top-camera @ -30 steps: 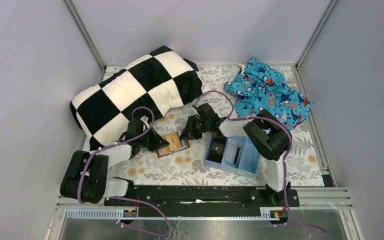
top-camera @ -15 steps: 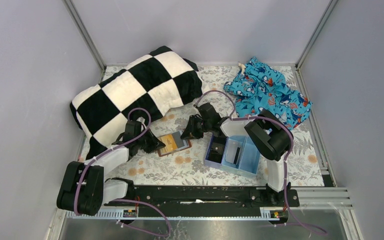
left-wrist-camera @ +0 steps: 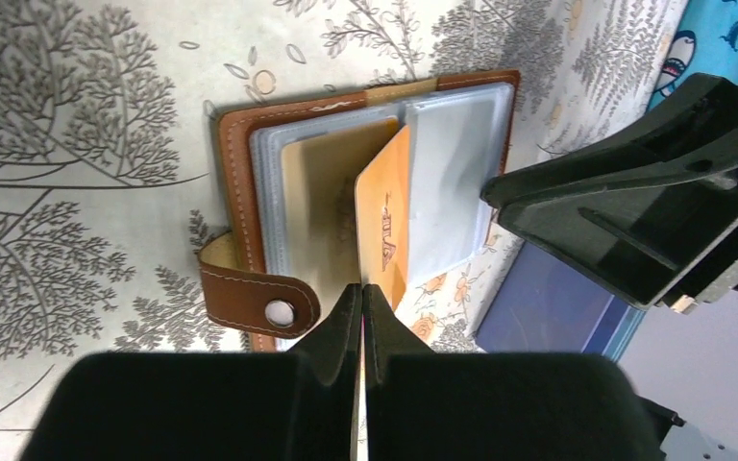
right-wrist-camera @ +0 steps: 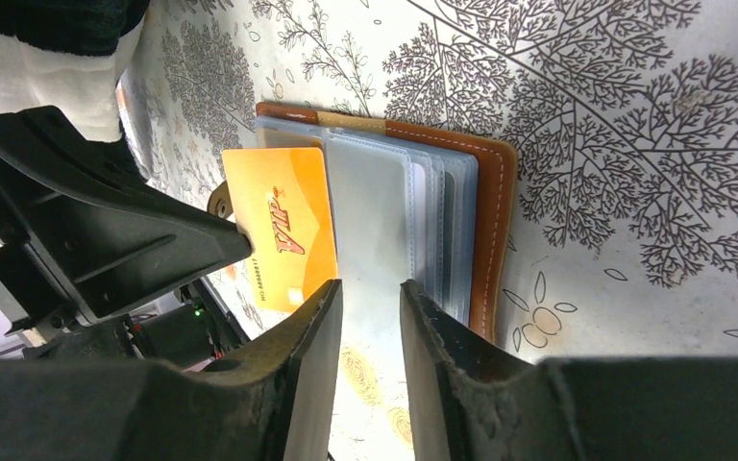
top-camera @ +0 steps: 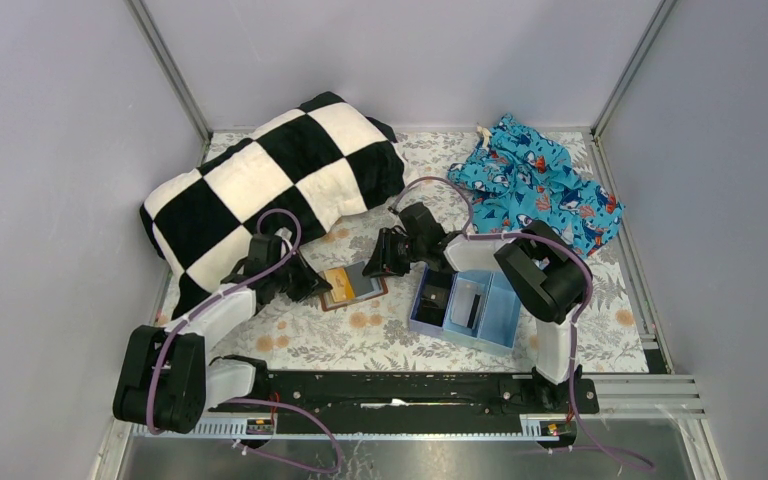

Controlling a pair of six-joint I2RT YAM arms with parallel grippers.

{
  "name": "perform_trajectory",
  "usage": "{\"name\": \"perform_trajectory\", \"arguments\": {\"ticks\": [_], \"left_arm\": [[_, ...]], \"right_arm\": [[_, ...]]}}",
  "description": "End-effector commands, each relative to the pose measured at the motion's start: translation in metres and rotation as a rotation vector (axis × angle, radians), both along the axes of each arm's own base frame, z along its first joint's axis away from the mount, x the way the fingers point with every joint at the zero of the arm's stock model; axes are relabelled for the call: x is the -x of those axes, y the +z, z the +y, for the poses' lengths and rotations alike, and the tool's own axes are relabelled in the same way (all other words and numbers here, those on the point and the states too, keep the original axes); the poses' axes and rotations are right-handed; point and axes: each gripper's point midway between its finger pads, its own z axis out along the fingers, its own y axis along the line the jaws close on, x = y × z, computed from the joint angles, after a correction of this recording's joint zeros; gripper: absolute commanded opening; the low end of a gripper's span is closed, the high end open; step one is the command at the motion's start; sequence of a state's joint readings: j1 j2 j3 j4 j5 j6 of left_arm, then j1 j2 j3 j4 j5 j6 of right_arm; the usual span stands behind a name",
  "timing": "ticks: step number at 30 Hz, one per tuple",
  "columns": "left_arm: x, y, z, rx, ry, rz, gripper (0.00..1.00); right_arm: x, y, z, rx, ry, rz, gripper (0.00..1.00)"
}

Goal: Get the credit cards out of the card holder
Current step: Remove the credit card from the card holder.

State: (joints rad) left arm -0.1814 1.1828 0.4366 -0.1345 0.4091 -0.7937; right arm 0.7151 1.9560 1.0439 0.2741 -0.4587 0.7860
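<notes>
Your left gripper is clamped on the orange card, tilted up over the open card holder. Pull straight and slow. Right gripper fingers stand apart above it, so the holder may drag.

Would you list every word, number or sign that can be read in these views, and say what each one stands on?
"VIP": slanted red letters on the orange card, in the right wrist view.
A small line beginning "No." with digits, just beneath it on the same card: too small to read reliably.
The same "VIP" in the left wrist view: seen obliquely but readable.
The card holder: no legible text.
</notes>
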Motion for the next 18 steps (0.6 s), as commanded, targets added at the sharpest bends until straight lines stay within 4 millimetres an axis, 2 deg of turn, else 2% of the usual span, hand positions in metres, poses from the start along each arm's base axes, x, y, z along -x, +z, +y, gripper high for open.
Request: {"name": "perform_trajectory", "arguments": {"ticks": [1, 5, 18], "left_arm": [[-0.014, 0.025, -0.009, 0.043, -0.046, -0.077, 0.0], [-0.016, 0.03, -0.012, 0.061, -0.064, -0.087, 0.0], [-0.017, 0.021, -0.019, 0.094, -0.088, -0.061, 0.0]], "right_arm": [[0.007, 0.012, 0.0, -0.033, 0.043, -0.033, 0.39], [0.011, 0.028, 0.015, -0.125, 0.081, -0.049, 0.4], [0.023, -0.003, 0.029, -0.046, 0.133, 0.013, 0.32]]}}
